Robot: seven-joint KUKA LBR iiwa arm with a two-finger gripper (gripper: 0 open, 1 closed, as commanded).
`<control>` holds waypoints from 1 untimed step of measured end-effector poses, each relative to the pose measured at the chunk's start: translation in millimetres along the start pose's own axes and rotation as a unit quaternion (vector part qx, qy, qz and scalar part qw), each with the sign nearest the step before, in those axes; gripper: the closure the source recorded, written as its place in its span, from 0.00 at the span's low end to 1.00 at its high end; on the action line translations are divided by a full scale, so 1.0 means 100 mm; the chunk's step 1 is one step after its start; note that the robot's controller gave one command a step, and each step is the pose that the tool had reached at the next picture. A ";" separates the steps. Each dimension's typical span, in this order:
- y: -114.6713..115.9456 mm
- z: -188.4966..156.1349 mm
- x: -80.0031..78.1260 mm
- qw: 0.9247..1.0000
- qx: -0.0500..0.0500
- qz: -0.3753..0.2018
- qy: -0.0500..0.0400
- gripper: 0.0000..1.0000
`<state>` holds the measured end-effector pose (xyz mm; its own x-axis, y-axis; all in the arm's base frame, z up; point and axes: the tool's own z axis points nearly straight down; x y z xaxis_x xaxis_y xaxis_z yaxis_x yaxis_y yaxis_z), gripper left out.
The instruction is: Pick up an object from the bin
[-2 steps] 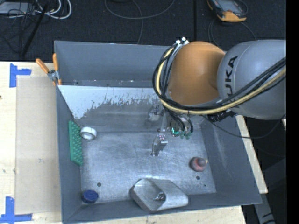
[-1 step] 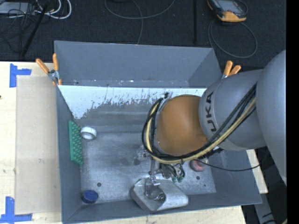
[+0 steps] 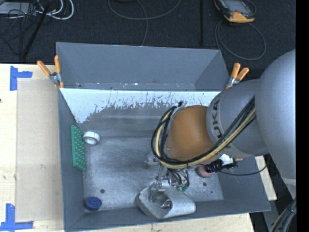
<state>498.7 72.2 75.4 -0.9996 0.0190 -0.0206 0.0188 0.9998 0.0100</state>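
Observation:
My gripper hangs low over the front middle of the bin, below the orange wrist cover. Its tip is right on top of a grey, flat, rounded thing that lies against the front wall; whether it grips that thing I cannot tell. A small reddish round thing lies just right of the gripper, partly hidden by the arm.
A green studded plate leans along the left wall. A small white ring lies beside its upper end. A blue cap sits in the front left corner. The arm and its cables cover the bin's right side.

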 end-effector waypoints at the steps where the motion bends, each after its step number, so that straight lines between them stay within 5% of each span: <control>1: -0.01 0.02 0.08 1.000 0.003 0.000 0.017 1.00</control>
<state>490.6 71.0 73.5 -0.9997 0.0191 0.0136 0.0192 0.9998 0.0050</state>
